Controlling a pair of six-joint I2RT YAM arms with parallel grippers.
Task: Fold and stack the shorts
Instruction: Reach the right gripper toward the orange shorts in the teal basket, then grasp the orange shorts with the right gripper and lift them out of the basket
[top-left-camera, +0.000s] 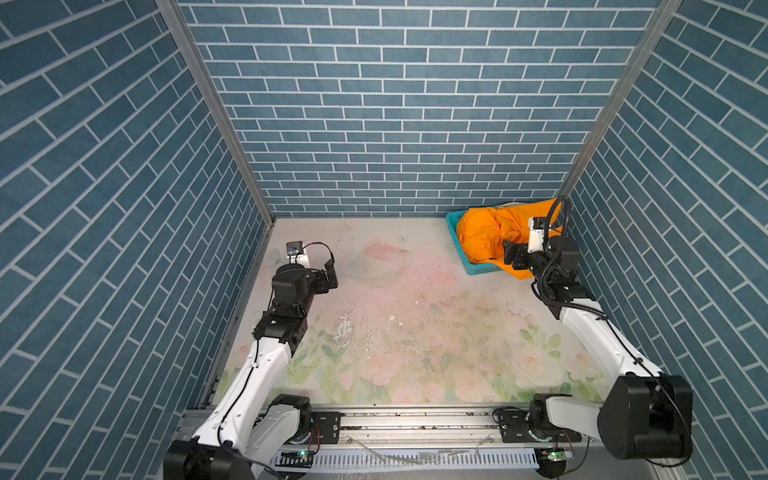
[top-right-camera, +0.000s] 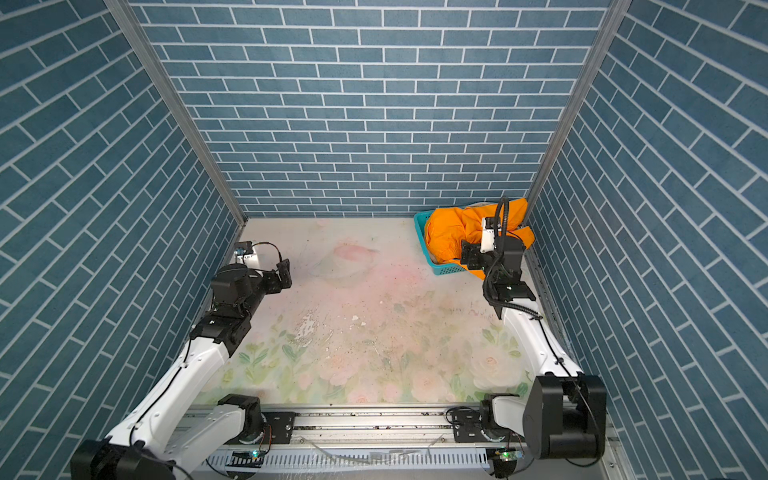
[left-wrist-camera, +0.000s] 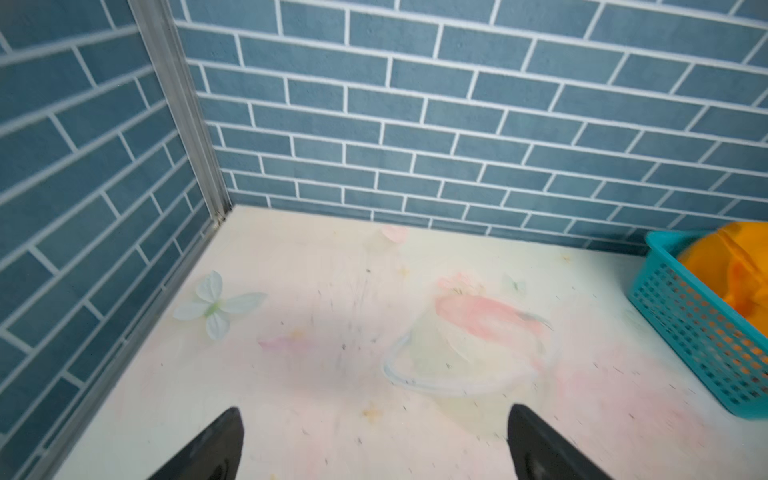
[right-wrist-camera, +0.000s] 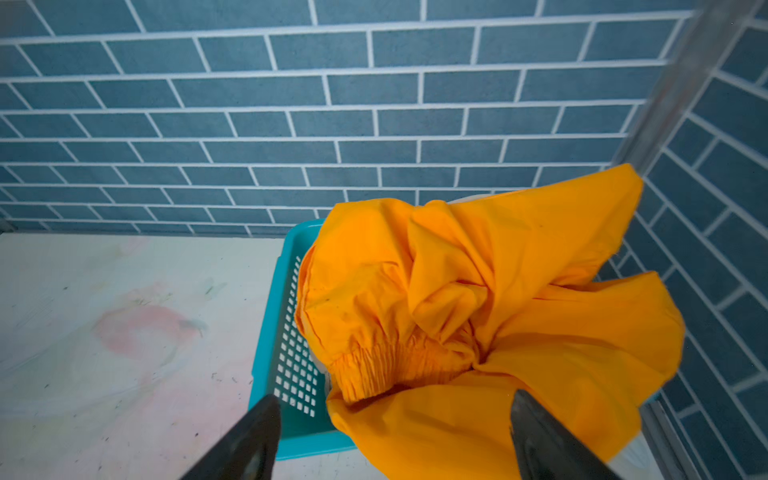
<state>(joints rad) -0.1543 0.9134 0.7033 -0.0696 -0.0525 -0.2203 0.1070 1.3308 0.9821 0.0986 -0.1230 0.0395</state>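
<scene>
Right wrist view: orange shorts (right-wrist-camera: 478, 291) in teal basket (right-wrist-camera: 264, 361) just ahead of spread right jaws; left jaws spread too.

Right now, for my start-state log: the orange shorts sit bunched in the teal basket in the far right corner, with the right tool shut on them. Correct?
No: the right tool is open, jaws wide apart, as the right wrist view shows. The orange shorts do sit bunched in the teal basket in the far right corner.
</scene>
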